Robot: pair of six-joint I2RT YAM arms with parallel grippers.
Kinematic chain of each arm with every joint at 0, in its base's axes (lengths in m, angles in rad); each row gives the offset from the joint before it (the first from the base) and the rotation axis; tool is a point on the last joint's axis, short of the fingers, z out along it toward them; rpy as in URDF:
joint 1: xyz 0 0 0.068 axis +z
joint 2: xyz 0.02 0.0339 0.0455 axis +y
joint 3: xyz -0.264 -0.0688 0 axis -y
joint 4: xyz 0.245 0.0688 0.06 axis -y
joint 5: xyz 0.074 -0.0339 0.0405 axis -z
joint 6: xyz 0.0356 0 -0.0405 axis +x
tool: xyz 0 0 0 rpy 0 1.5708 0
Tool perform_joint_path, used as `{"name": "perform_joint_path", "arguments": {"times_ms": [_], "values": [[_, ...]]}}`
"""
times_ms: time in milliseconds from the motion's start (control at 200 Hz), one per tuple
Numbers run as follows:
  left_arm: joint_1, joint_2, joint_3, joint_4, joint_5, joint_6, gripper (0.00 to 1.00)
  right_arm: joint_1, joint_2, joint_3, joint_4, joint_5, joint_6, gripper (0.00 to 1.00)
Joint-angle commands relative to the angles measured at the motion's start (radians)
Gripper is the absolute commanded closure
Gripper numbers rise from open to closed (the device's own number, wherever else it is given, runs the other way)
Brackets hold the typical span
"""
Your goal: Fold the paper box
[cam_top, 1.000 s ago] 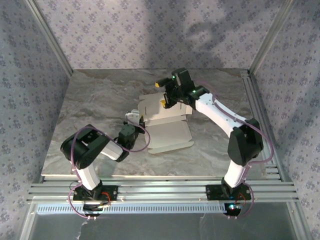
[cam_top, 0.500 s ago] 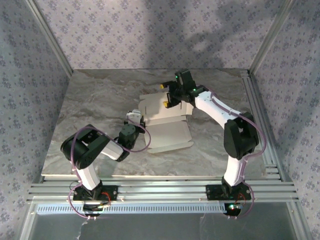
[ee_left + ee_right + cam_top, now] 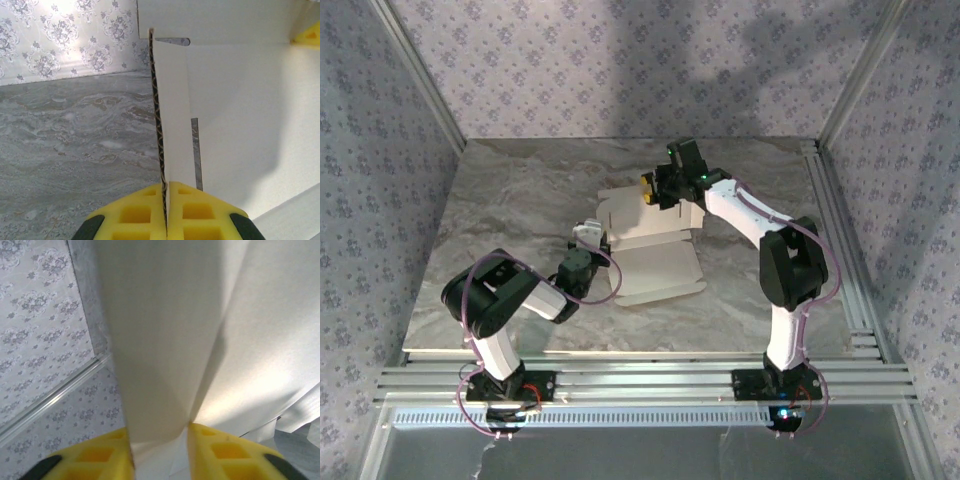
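Task thing: white die-cut card paper box (image 3: 658, 262), lying opened out mid-way across the grey marbled table (image 3: 520, 200).
Left gripper (image 3: 590, 236): at the box's left edge, yellow pads (image 3: 187, 212) pressed together on an upright side flap.
Right gripper (image 3: 650, 188): at the box's far edge, pads closing on the bent fold of card between them.
Progress: judged early, with the near panel flat, no walls locked and most folds left.
Change: the right gripper has turned over the far flap and its elbow has swung left; the left gripper is unmoved.

I count one paper box (image 3: 655, 255), a single card sheet, on one table (image 3: 520, 200). My claws number two: left gripper (image 3: 590, 233), right gripper (image 3: 657, 190). Two slits (image 3: 196, 150) show in the card.
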Motion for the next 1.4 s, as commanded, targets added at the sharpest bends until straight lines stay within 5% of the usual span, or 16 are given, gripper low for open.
{"name": "perform_joint_path", "arguments": {"times_ms": [0,300,680,885,1009,1394], "values": [[-0.010,-0.011,0.016,0.013,-0.009,0.031,1.00,0.004,0.007,0.007,0.003,0.013,0.001,0.77],[-0.010,-0.008,0.016,0.015,-0.016,0.038,1.00,0.016,-0.024,-0.072,0.077,0.035,-0.006,0.92],[-0.013,-0.056,0.000,0.012,0.006,0.077,1.00,0.001,-0.047,-0.116,0.101,0.039,0.004,0.76],[-0.023,-0.058,0.010,0.009,0.001,0.118,1.00,-0.013,-0.060,-0.017,-0.083,0.078,-0.024,0.61],[-0.025,-0.056,0.023,0.001,0.006,0.119,1.00,-0.021,-0.041,0.000,-0.087,0.069,-0.015,0.59],[-0.031,-0.047,0.031,-0.011,-0.001,0.121,1.00,-0.004,-0.026,0.010,-0.056,0.067,-0.010,0.83]]}}
